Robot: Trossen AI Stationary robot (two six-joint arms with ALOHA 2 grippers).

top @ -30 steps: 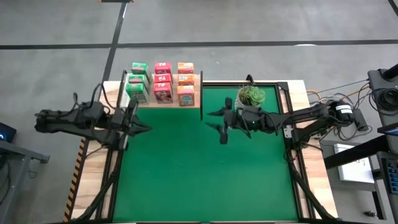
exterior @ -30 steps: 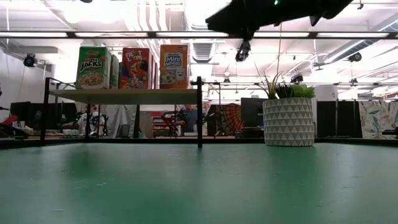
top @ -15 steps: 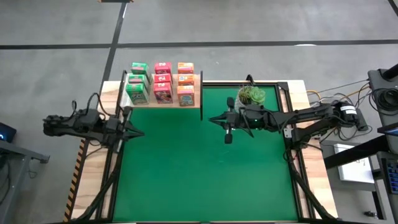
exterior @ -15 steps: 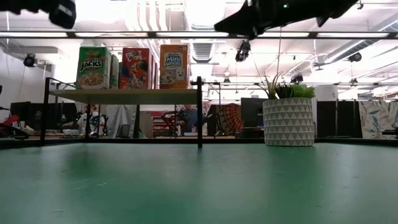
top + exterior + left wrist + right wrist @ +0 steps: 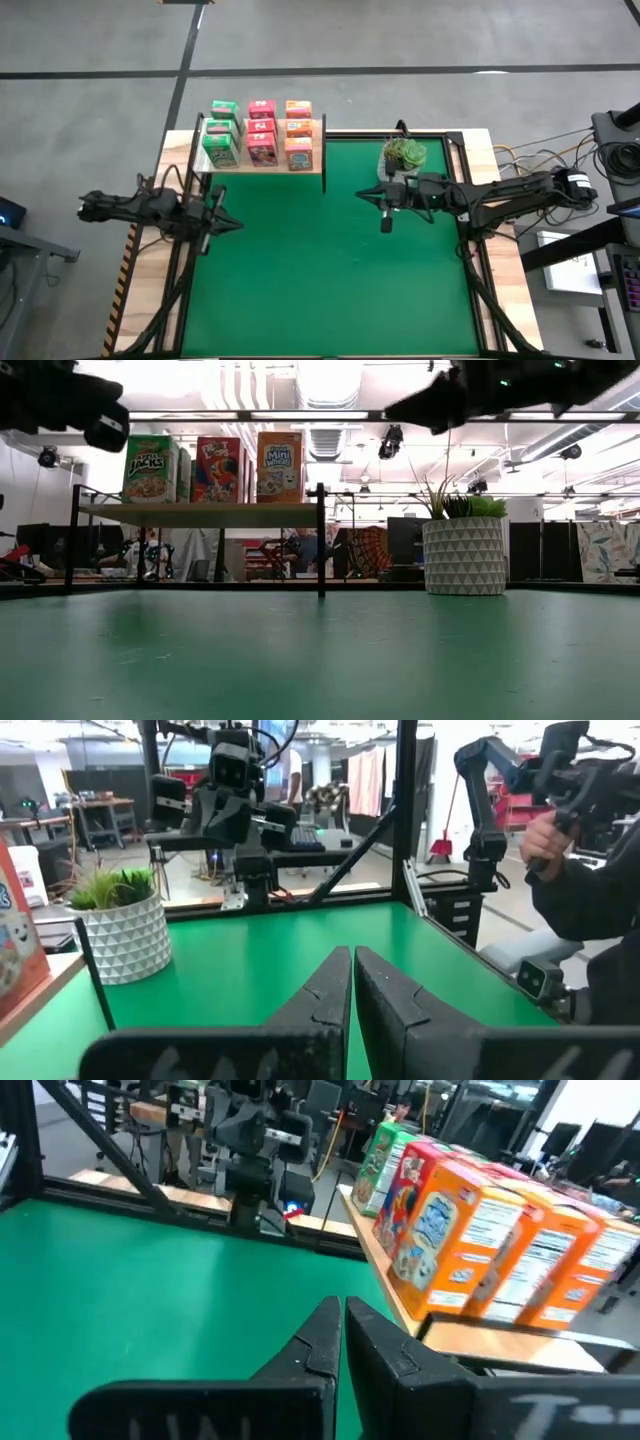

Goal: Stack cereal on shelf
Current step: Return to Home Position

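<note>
Cereal boxes stand upright on the shelf (image 5: 262,166) at the table's far left, in a green row (image 5: 222,130), a pink row (image 5: 261,130) and an orange row (image 5: 298,132); the low view shows their fronts (image 5: 220,468) above the plank (image 5: 200,515). My left gripper (image 5: 236,223) is shut and empty, level above the mat's left edge, nearer than the shelf. My right gripper (image 5: 362,196) is shut and empty, level in the air near the plant pot, pointing toward the shelf. Their closed fingertips show in the wrist views (image 5: 351,952) (image 5: 341,1304).
A white patterned pot with a green plant (image 5: 403,153) (image 5: 465,552) stands at the far right of the green mat (image 5: 330,280). A wooden border and dark frame posts (image 5: 321,540) ring the mat. A person (image 5: 590,890) is beyond the table's near side.
My left gripper has come down and drawn toward the near-left, entering the low view's top left corner. My right gripper has shut with nothing in it and pulled back toward the table's right edge, away from the shelf. The boxes have stayed put.
</note>
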